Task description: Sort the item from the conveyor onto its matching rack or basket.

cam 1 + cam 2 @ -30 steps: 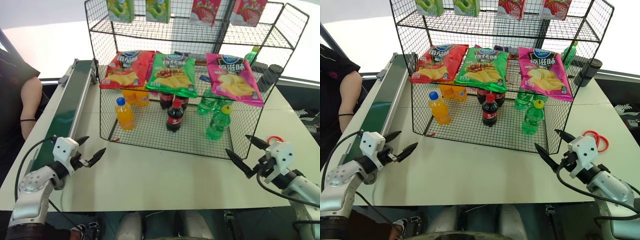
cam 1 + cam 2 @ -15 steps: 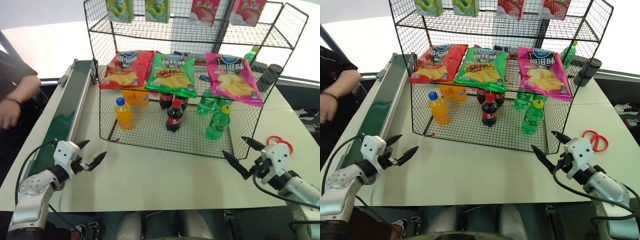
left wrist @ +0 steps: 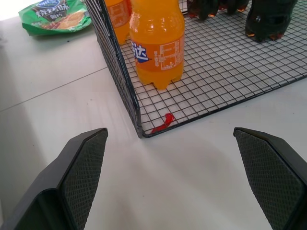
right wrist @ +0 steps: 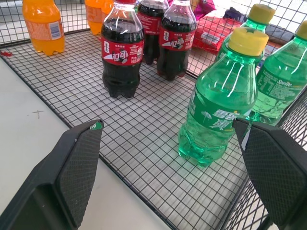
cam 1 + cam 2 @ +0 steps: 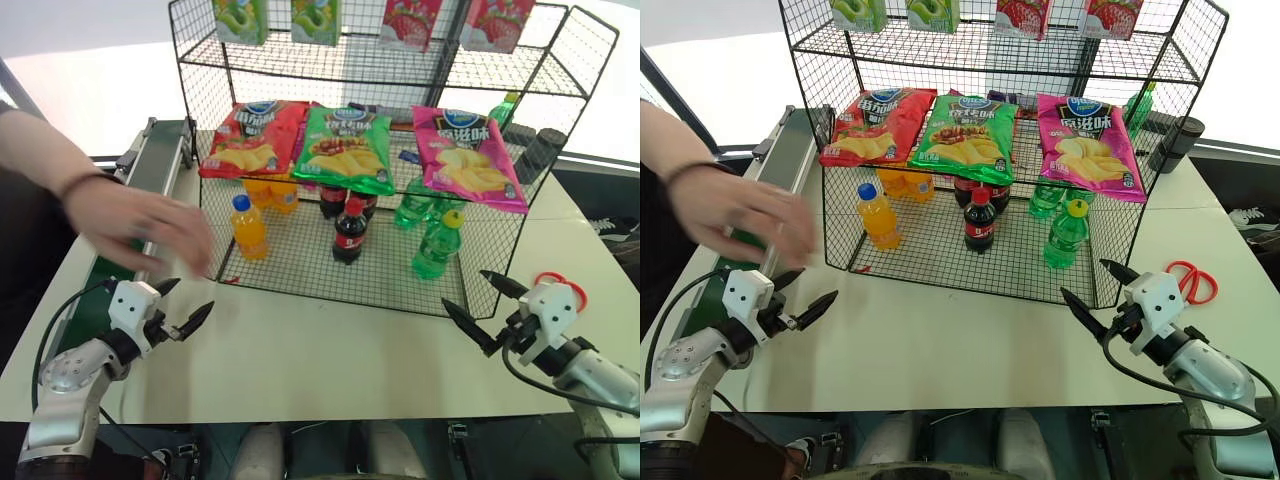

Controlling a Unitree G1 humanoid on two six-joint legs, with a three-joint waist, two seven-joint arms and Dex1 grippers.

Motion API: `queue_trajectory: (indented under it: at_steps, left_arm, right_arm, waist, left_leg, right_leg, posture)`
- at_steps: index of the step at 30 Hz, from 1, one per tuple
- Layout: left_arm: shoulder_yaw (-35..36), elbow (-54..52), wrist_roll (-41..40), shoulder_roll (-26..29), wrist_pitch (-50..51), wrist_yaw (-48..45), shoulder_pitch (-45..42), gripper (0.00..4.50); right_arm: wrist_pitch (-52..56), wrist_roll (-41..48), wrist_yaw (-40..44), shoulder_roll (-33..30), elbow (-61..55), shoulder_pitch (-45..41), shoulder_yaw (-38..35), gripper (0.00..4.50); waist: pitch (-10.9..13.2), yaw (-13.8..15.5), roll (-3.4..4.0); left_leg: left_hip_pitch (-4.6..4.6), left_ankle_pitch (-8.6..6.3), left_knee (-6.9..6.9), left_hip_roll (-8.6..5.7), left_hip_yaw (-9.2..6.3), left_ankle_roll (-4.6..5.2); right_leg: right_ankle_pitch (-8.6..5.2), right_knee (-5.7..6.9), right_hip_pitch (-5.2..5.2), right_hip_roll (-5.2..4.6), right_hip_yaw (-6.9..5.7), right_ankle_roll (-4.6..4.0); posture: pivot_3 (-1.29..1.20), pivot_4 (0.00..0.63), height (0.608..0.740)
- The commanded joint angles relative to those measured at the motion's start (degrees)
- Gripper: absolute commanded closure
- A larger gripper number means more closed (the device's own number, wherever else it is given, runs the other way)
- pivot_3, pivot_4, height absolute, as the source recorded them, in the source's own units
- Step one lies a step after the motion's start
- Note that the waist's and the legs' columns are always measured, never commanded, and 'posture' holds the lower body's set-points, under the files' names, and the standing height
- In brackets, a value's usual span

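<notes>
The bench (image 5: 330, 360) is big and pale. On it stands the tall black rack (image 5: 380, 150), with chip bags on the middle shelf and bottles in the wire basket (image 5: 300, 275) at the bottom. The belt (image 5: 135, 215) runs along the robot's left side of the bench.

A person's hand (image 5: 140, 225) reaches in over the belt, just beside the rack's left corner. It is open and holds nothing. I see no bottle on the bare part of the belt, so the item to sort is not there yet, or the hand hides it. Green bottles (image 5: 437, 245) with yellow caps already stand at the right end of the basket. Cola (image 5: 348, 232) is in the middle and orange drink (image 5: 249, 228) is at the left.

The left gripper (image 5: 185, 310) hangs near the belt's close end with its jaws wide open and empty. The right gripper (image 5: 485, 310) hangs in front of the basket's right corner, jaws wide open and empty too.

The step now looks like waiting. It is best to keep both arms quiet while the hand is close. When a green bottle comes down the belt, the left gripper is the near one. It should grip the bottle around the middle, keep it upright, and set it in an open spot by the other green bottles. It must not bump the basket wall or knock the standing bottles over.
</notes>
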Motion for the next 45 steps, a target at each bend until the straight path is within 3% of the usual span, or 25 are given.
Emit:
queue_trajectory:
  at_steps: [1,45]
  left_arm:
    - [0.3,-2.1,0.0,-0.3,-0.3,0.5,-0.4,0.00]
    - [-1.4,-2.5,0.5,-2.4,0.4,1.4,-2.1,0.00]
  right_arm:
    - [-0.3,0.4,-0.4,0.1,-0.7,-1.0,0.0,0.01]
    - [0.8,0.1,-2.2,0.5,-1.4,-4.5,3.3,0.01]
  waist:
    - [0.0,0.0,0.00]
    - [0.0,0.0,0.00]
  left_leg:
    - [0.00,0.00,0.00,0.00,0.00,0.00]
    - [-0.01,0.00,-0.01,-0.01,0.01,0.00]
  right_leg:
    - [0.00,0.00,0.00,0.00,0.00,0.00]
    - [0.00,-0.01,0.00,0.00,0.00,0.00]
  posture:
    - [0.00,0.150,0.740]
    - [0.00,0.150,0.740]
